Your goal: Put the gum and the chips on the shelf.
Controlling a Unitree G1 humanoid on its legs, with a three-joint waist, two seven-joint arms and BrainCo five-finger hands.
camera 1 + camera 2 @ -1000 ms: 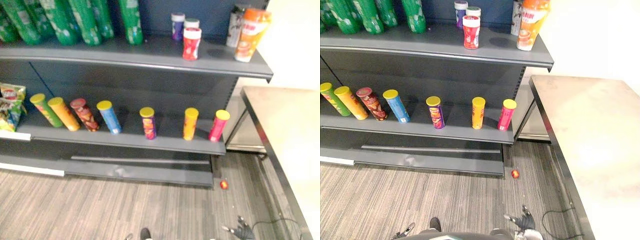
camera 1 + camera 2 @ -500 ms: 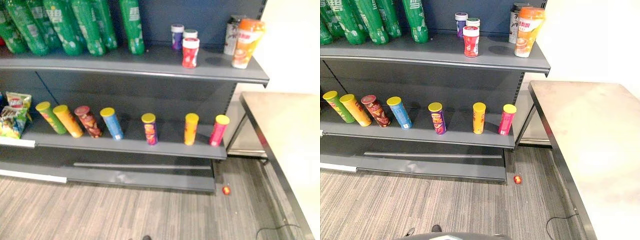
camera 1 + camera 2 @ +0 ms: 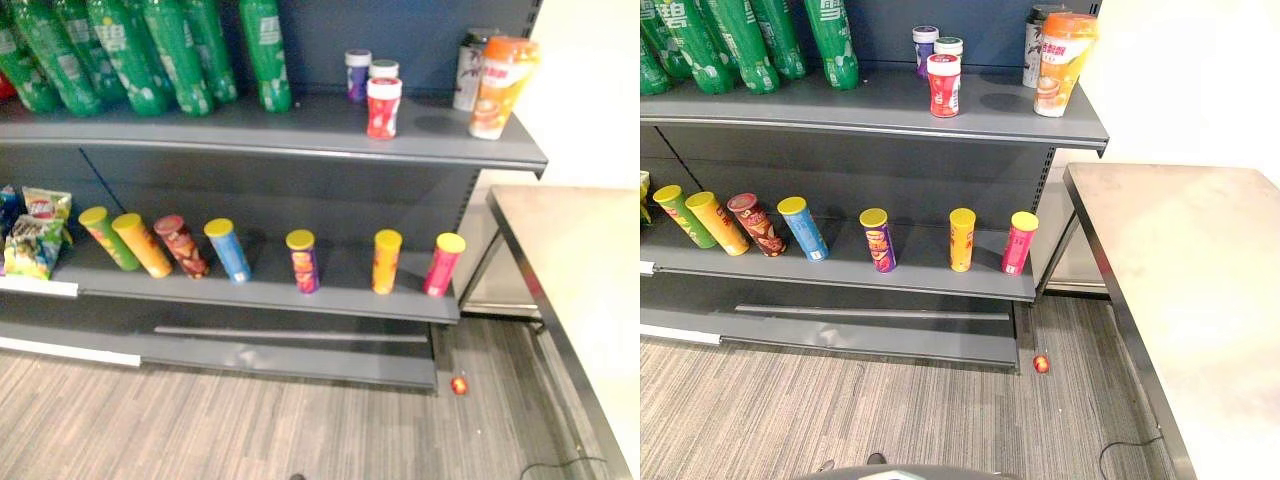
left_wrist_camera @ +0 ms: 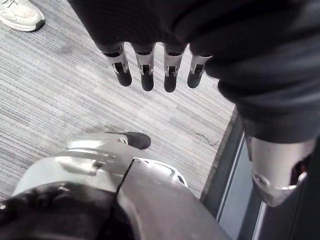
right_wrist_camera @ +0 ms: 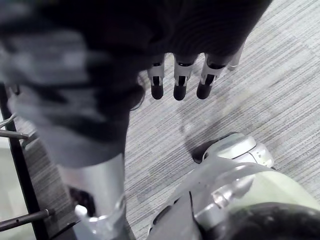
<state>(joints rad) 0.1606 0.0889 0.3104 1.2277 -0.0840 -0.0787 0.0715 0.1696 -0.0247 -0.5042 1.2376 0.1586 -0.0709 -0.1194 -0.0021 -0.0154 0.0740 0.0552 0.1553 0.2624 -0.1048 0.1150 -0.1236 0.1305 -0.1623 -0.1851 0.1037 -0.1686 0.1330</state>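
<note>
Gum bottles point(image 3: 943, 85) upright on top shelf point(image 3: 820, 100); chip cans point(image 3: 962, 240) spaced below, gaps between. Left hand point(image 4: 146, 70), right hand point(image 5: 181, 80): fingers straight, empty.

Little text is reading clearly anywhere. White print is showing on the green bottles point(image 3: 830, 40) at the left end of the upper shelf point(image 3: 840, 105). Printed labels are wrapping the gum jars point(image 3: 943, 88) and the orange tub point(image 3: 1060, 65) on the upper shelf, and the chip cans point(image 3: 878, 245) just below it. Most lettering is appearing too small to make out.
</note>
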